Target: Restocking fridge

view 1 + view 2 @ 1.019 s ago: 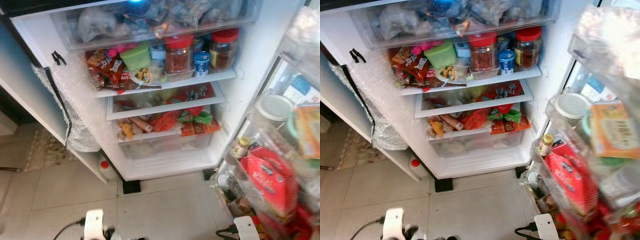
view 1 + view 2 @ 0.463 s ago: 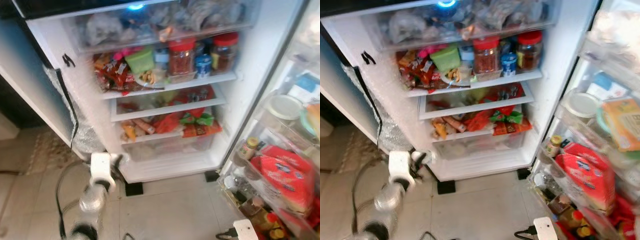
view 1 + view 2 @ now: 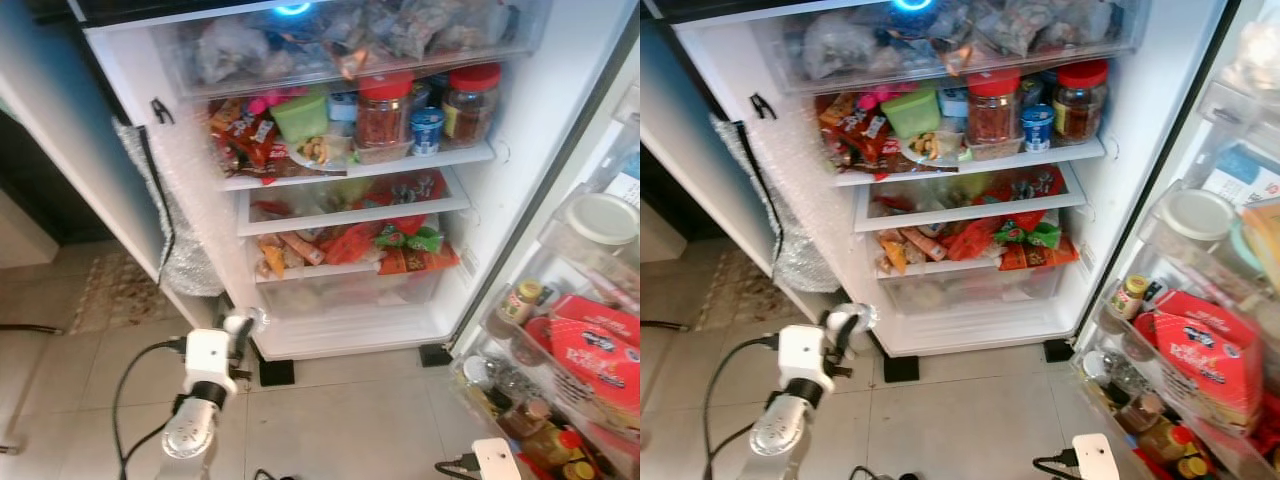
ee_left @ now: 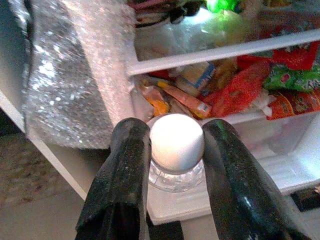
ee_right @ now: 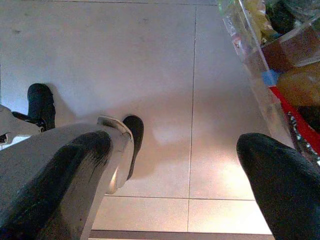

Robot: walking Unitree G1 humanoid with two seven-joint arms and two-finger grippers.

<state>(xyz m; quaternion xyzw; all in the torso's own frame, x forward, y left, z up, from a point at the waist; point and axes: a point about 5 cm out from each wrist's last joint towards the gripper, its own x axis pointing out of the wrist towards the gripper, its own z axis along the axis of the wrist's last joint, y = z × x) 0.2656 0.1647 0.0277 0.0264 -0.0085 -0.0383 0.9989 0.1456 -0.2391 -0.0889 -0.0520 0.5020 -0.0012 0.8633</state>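
Note:
My left gripper point(image 4: 175, 129) is shut on a small clear bottle with a white cap point(image 4: 176, 145), one black finger on each side of the cap. In the head views the left gripper point(image 3: 240, 326) is held low, just in front of the bottom left corner of the open fridge point(image 3: 480, 200). The fridge shelves are packed: red-lidded jars point(image 3: 385, 110) and snack packets on the upper shelf, and more packets in the drawers point(image 3: 350, 255) below. My right gripper point(image 5: 170, 150) hangs open over the floor tiles beside the door's lowest shelf.
The open fridge door point(image 3: 590, 340) stands at the right, its shelves crowded with bottles, a jar and a red packet. Bubble wrap point(image 3: 185, 230) hangs along the fridge's left wall. A black cable point(image 3: 130, 380) loops by my left arm. The tiled floor point(image 3: 340, 420) lies in front.
My left arm has risen from the picture's bottom edge and carried the bottle up to the fridge's lower left corner. The camera has shifted, so the whole scene sits further right.

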